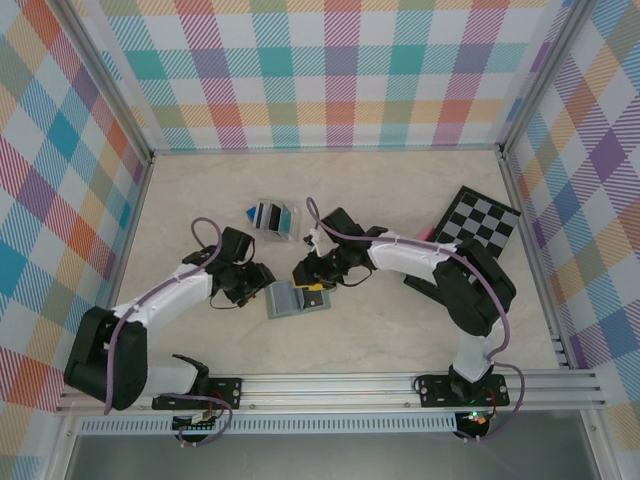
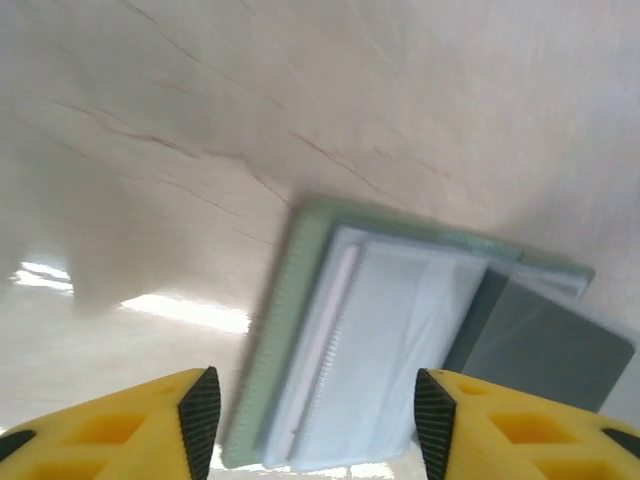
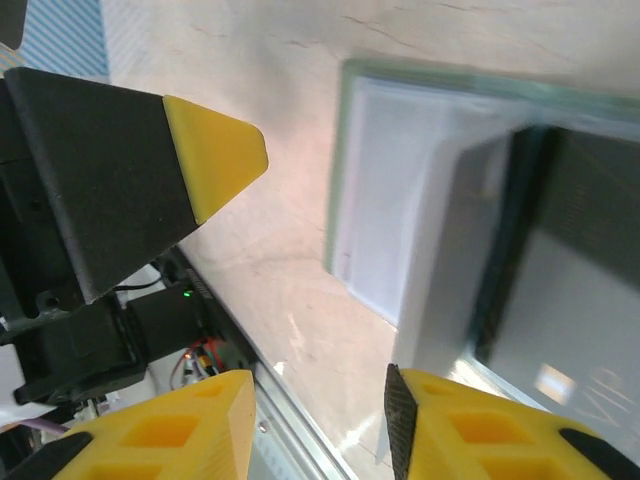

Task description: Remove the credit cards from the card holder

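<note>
Progress was small, as I judged it: the card holder [image 1: 285, 300] lay open on the table [image 1: 400, 330], near the middle and toward the near side, but no card lay loose beside it. A grey card [image 2: 545, 345] sat in the right half of the holder, partly out of its pocket (a second, darker one seemed to lie there in the right wrist view, but I could not be sure). So the opening was done, and the pulling out of the cards was all left to do.

The left gripper [image 2: 318, 430] hovered at the left edge of the holder, fingers apart and holding nothing. The right gripper [image 3: 315, 430] stood at the far edge, over the middle and right half, fingers somewhat narrower, also clamping nothing; whether one pad touched the card, I could not tell.

By count: one card holder, two grippers, one clear stand [image 1: 272, 217] of upright cards at the far side, and one checkered board [image 1: 482, 225] at the far right.
</note>
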### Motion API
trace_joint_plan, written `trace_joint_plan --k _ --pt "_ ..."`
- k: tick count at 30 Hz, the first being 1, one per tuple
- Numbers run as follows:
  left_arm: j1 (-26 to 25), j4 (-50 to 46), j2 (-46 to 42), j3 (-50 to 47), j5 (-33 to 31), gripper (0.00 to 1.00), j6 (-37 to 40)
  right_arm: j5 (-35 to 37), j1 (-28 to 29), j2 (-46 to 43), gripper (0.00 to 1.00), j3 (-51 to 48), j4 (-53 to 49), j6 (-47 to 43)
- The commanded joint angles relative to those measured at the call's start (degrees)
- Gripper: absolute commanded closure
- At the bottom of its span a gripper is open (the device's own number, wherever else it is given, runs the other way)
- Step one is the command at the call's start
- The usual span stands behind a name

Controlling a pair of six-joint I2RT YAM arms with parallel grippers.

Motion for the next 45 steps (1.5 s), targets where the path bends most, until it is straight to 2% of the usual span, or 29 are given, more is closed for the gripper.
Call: trace_joint_plan --k 1,11,18,22,26,31,36,40,45 --pt "2.10 -6.28 -4.08 0.16 -4.10 0.40 -1.29 -3.65 1.66 4.39 0.58 3.80 2.37 1.27" --pt "3.13 -7.87 -9.34 0.36 -2.69 0.35 -1.48 -4.29 3.15 11.23 0.53 8.32 3.32 5.59" --pt "3.04 -5.78 -8.42 1.57 2.79 0.36 0.59 -0.67 3.00 7.33 0.40 8.12 0.37 3.54" --pt "2.13 -3.87 -7.94 2.23 5.70 0.39 1.77 4.51 2.45 2.61 0.38 5.94 -1.83 1.78" --pt "-1.07 0.19 -5.68 2.78 8.11 0.47 0.94 11.56 0.95 -0.95 0.43 2.78 -5.78 -0.04" --pt "-6.78 8.19 0.40 3.16 10.34 0.60 -2.18 16.50 -1.35 -0.86 0.56 1.43 -11.31 -2.68" --pt "-8.74 9.22 5.12 3.50 7.55 0.69 -4.10 12.16 -1.78 1.64 0.63 2.33 -11.43 -4.81" --pt "-8.74 4.74 5.64 2.60 1.16 0.76 -4.03 6.37 -1.77 4.09 0.66 3.45 -9.69 -6.40" --pt "-8.72 6.49 6.64 -0.37 0.91 0.80 -4.38 4.42 -1.77 7.97 0.69 6.55 -11.39 -7.45"
